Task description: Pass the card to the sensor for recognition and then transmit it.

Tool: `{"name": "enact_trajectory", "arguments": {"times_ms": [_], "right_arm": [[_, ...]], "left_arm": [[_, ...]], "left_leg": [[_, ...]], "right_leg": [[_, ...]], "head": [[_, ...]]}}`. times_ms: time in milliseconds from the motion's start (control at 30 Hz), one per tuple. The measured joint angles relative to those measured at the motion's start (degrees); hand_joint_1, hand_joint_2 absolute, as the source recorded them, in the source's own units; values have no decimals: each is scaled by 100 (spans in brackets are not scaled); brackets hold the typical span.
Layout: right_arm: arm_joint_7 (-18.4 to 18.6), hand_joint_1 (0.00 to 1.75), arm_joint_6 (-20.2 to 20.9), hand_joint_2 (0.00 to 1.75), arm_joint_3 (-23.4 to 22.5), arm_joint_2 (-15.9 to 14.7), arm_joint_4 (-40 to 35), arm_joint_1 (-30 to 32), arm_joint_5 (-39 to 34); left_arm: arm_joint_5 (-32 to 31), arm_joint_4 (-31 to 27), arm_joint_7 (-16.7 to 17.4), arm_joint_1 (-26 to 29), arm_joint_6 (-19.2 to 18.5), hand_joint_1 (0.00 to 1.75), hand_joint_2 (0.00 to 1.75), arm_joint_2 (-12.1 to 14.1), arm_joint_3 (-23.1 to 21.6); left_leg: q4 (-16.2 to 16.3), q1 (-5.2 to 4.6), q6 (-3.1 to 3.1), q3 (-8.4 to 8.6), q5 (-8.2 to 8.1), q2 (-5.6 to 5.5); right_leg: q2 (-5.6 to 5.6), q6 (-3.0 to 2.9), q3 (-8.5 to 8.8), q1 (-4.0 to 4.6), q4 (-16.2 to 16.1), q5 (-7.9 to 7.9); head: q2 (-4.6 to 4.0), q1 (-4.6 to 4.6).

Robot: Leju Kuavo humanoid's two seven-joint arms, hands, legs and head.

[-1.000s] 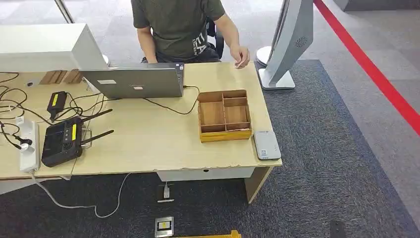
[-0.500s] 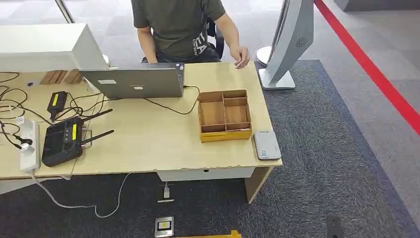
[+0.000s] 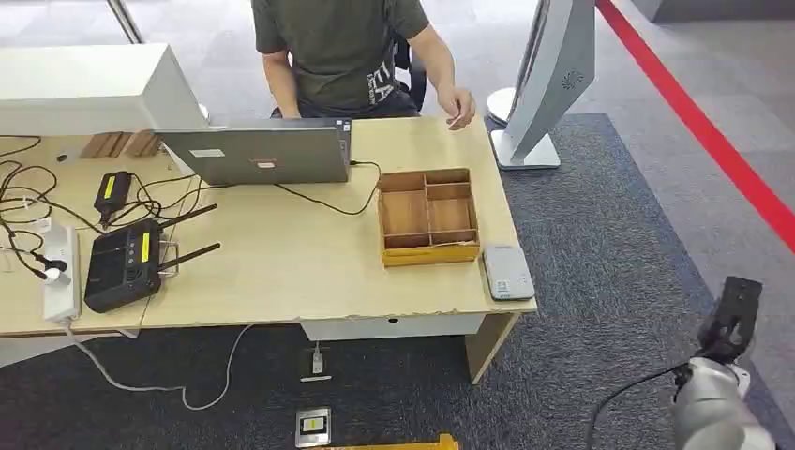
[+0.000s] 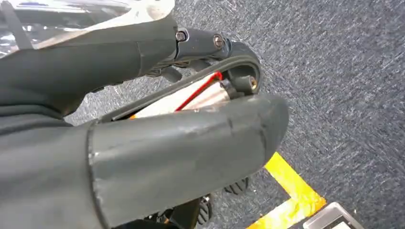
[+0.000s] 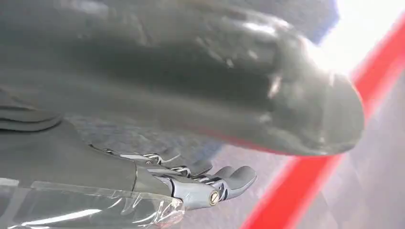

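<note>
A pale grey card sensor (image 3: 507,272) lies flat on the wooden table's (image 3: 281,272) front right corner. Across the table sits a person whose hand (image 3: 457,105) rests at the far right edge; I cannot make out a card in it. My right hand (image 3: 735,315) is raised over the carpet, right of the table and well short of the sensor. In the right wrist view this hand (image 5: 191,124) has its fingers (image 5: 224,181) stretched out, holding nothing. My left hand (image 4: 181,138) hangs above the carpet, its fingers (image 4: 205,45) bent over the thumb; a pale, red-lined surface between them is unclear.
A wooden divided tray (image 3: 427,217) stands just behind the sensor. A laptop (image 3: 267,155), a black controller (image 3: 122,265), a power strip (image 3: 58,272) and cables cover the table's left half. A grey stand (image 3: 548,80) rises at the far right. Yellow tape (image 4: 286,191) marks the floor.
My right arm and hand have risen into the head view at the lower right. The whole picture has shifted slightly. The person's hand has barely moved.
</note>
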Motion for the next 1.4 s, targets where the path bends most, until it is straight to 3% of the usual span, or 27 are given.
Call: {"name": "enact_trajectory", "arguments": {"times_ms": [233, 600, 900, 933, 1000, 1033, 1100, 1167, 1200, 1267, 1400], "right_arm": [[-24, 0, -177, 0, 1100, -155, -718, 157, -515], [-18, 0, -277, 0, 1859, -214, -1192, 273, -735], [846, 0, -686, 0, 2705, -485, -2242, 511, -1011], [900, 0, -688, 175, 2803, -524, -2418, 544, -1000], [982, 0, -616, 175, 2937, -584, -2708, 602, -952], [1104, 0, -427, 175, 3027, -583, -2892, 591, -761], [1518, 0, 425, 175, 3439, -531, -3441, 394, 317], [1905, 0, 1336, 175, 4057, -430, -3851, 52, 2231], [2233, 0, 1824, 175, 4619, -330, -4138, -186, 3797], [2334, 0, 1985, 175, 5045, -266, -4406, -371, 4569], [2103, 0, 2040, 175, 5747, -168, -4766, -708, 5598]], "left_arm": [[0, 0, -2, -11, -9, 0, 0, 0, 0], [-22, 0, 8, -6, -18, 0, 0, 0, 0], [-107, 0, 81, -10, -94, 0, 0, 11, 0], [-122, 0, 101, -7, -103, 0, 0, 15, -2], [-146, 0, 118, -7, -120, 0, 0, 26, -4], [-193, 0, 118, -4, -171, 0, 0, 31, -7], [-396, 2, 133, 5, -398, 0, 0, 72, -48], [-544, 2, 133, -54, -570, 0, 0, 107, -100], [-660, 2, 127, -126, -709, 0, 0, 131, -168], [-774, 0, 92, -152, -837, 0, 0, 142, -217], [-881, 4, 76, -68, -944, 0, 0, 205, -330]], "left_leg": [[-1, 2, 1, -2, -1, 6], [0, 5, 1, -4, 1, 4], [0, 5, 1, -10, 0, 4], [0, 5, 1, -11, 1, 4], [-2, 5, 1, -22, 0, 4], [-8, 4, 0, -86, 0, -5], [-11, -5, -5, -92, 2, 19], [-10, -5, -14, -88, 9, 51], [-7, 1, -14, -87, 30, 30], [-8, 2, -17, -113, 58, -38], [-8, 14, -21, -127, 66, -60]], "right_leg": [[3, -1, -8, 0, -1, -1], [1, 0, -9, 0, 0, 0], [1, 0, -16, -1, 0, 0], [1, 0, -16, -1, 0, 0], [1, 0, -12, -1, 2, 1], [-1, 0, -5, -1, 10, 1], [12, -21, -33, -8, 24, 15], [38, -32, -50, 2, 19, 22], [27, -26, -49, 9, 14, 18], [-47, -26, -60, 10, 15, 19], [-62, -33, -67, 21, 17, 24]], "head": [[0, -4], [0, -2], [0, -4], [0, -4], [0, -2], [0, 2], [0, 17], [0, -7], [0, -20], [0, -17], [0, -9]]}}
